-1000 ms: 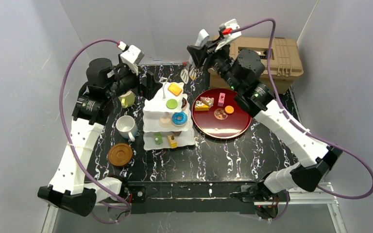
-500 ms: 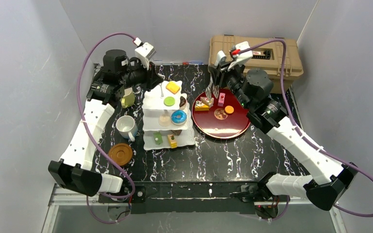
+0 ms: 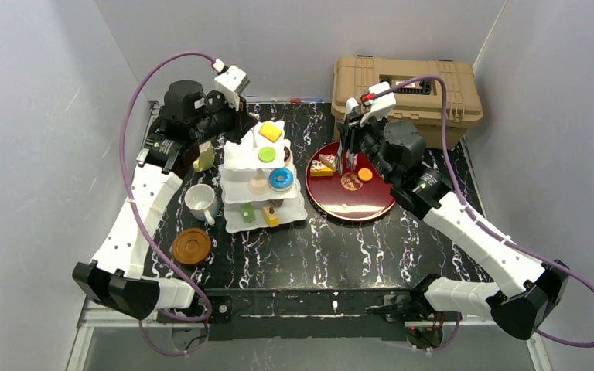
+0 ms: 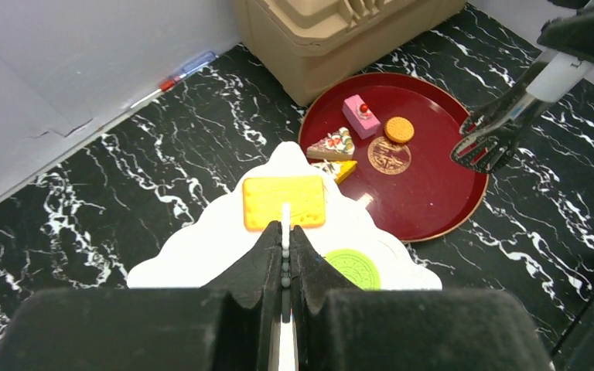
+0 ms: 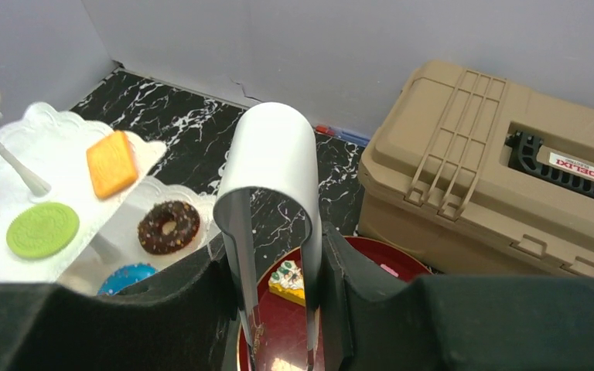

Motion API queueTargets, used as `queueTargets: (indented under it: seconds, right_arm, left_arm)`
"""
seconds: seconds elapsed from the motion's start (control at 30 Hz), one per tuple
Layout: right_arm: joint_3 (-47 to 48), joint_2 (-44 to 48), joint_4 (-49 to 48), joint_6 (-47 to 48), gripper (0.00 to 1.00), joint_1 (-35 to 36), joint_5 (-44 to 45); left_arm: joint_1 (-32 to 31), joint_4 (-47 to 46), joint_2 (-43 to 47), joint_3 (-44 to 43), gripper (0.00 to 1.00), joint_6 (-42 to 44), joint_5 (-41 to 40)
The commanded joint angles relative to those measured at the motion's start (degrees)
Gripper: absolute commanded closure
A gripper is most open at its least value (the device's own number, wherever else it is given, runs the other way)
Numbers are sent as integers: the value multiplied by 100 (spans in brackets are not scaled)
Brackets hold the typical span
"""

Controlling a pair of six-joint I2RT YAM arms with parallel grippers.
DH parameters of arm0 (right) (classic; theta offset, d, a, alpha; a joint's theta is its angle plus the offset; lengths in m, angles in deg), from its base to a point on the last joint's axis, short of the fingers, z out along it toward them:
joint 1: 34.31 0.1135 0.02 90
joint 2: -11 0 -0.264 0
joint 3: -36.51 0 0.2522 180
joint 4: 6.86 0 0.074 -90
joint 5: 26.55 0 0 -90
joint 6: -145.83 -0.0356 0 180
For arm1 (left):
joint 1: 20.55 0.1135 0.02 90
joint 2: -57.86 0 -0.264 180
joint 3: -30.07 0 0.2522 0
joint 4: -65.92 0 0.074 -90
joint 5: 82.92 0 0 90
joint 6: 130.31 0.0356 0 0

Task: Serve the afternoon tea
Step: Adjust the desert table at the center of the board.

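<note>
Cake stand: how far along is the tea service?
Done: stand carries several pastries. In hand: left end effector shut on its handle; right end effector holds tongs over the tray. Left: tray pastries; mug sits off the coaster.

The top camera looks steeply down from above and behind the arm bases and takes in the whole black marbled worktop (image 3: 340, 247). The left wrist camera sits close behind the left fingers (image 4: 255, 263) and faces 3 o'clock over the white scalloped three-tier cake stand (image 4: 201, 247). The right wrist camera sits close behind the right fingers (image 5: 201, 301) and faces down toward 12 o'clock. All three views share the stand, the round dark red tray (image 3: 356, 205) and the tan ribbed plastic case (image 3: 448, 85).
</note>
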Motion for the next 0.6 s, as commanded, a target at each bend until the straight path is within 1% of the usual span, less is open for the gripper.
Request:
queueTargets:
  seconds: [0.0,0.13,0.33,0.43,0.57]
  right_arm:
    - [-48,175,-408,1,80,-29,125]
    - [-135,161,-447,0,80,-38,157]
    - [-282,182,-495,-76,80,-61,166]
    - [-350,193,-527,-116,80,-58,159]
    - [-389,178,-546,-135,80,-64,144]
  left_arm:
    - [-108,-1055,526,-21,100,-54,-521]
    - [-322,-1300,657,231,100,-217,-995]
    - [-402,-1405,722,466,100,-638,-2033]
    - [-400,-1558,816,663,100,-1076,-2466]
    - [-400,-1491,844,723,100,-1613,-2664]
